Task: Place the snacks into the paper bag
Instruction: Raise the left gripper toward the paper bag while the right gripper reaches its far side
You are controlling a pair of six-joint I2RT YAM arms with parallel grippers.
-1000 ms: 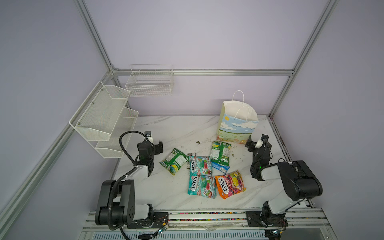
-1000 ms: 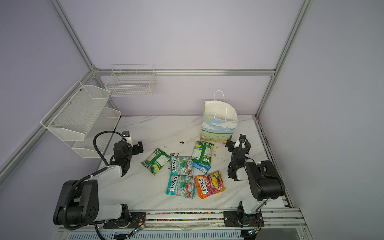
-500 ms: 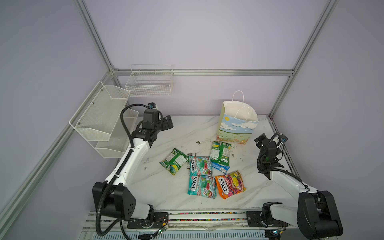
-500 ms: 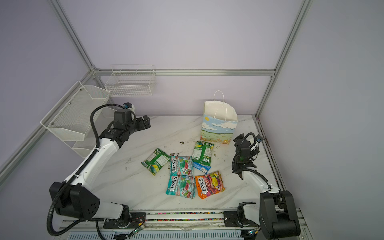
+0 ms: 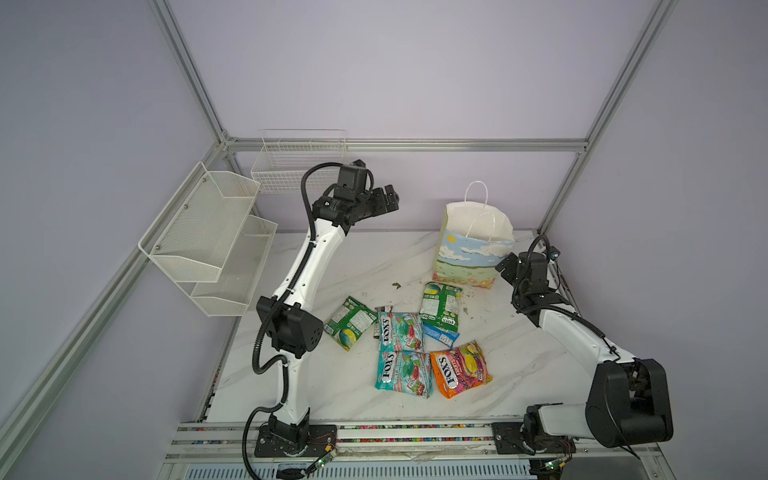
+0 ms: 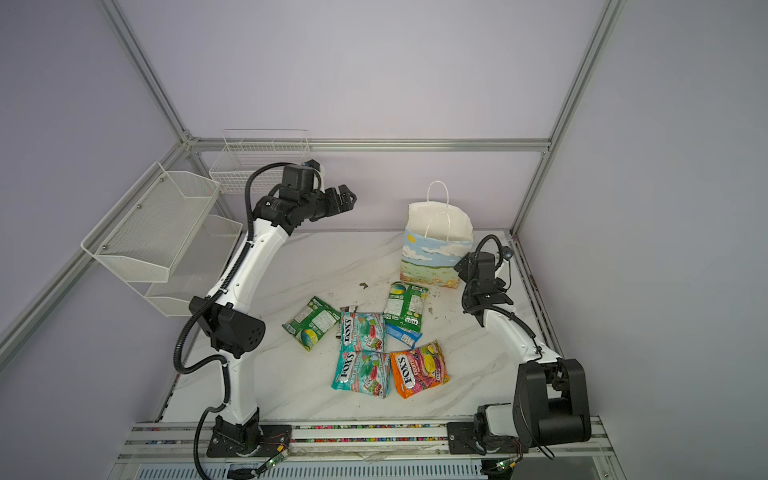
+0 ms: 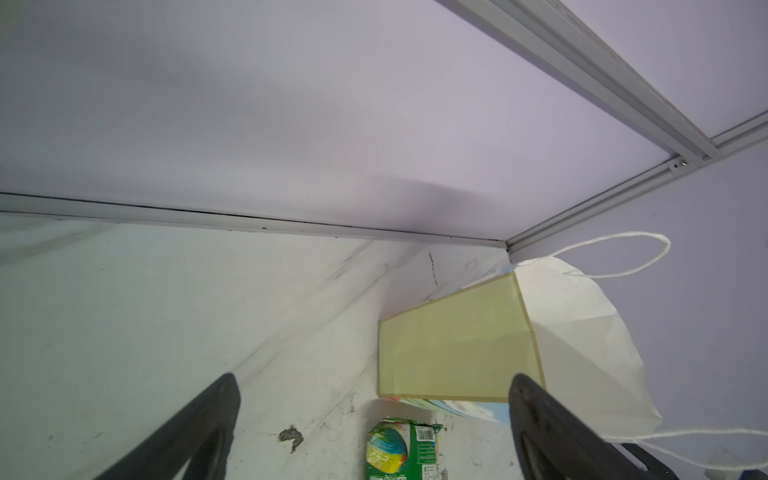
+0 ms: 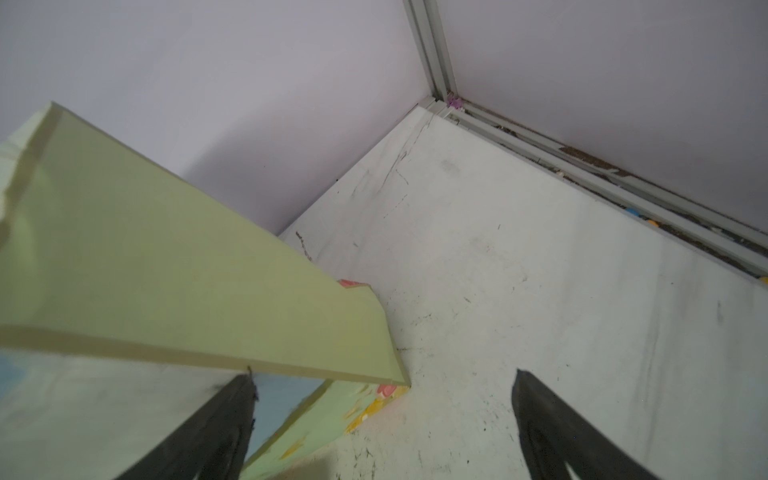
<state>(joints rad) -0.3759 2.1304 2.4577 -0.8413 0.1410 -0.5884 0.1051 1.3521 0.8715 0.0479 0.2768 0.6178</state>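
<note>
Lying flat on the white marbled table [image 5: 365, 257], the snacks [image 5: 415, 345] form a loose cluster just below the centre of both top views, none of them in the paper bag [image 5: 469, 257] yet. That bag stands upright above and right of the cluster, mouth open upward, cord handles [image 5: 477, 195] loose. Nearest it is a green bag [image 5: 441, 305] overlapping a small blue packet [image 5: 441, 336]; two teal FOX'S bags [image 5: 401, 332] and an orange FOX'S bag [image 5: 459, 368] lie below, a second green bag [image 5: 349, 322] at the cluster's left edge.

Both tools are empty with jaws spread wide: the left tool [image 5: 390, 198] hangs high above the frame's centre, well away from the snacks; the right tool [image 5: 505, 266] sits just beside the bag's right side, whether touching I cannot tell.

The step in hand looks like a reach for the paper bag. The first pick would go best by taking an outer, unoverlapped packet, pinching its crimped end seam rather than the puffy, glossy film, which probably slips. The bag is thin creased paper, light and easily tipped, so a drop straight down through the mouth, clear of the handles, seems wise.
</note>
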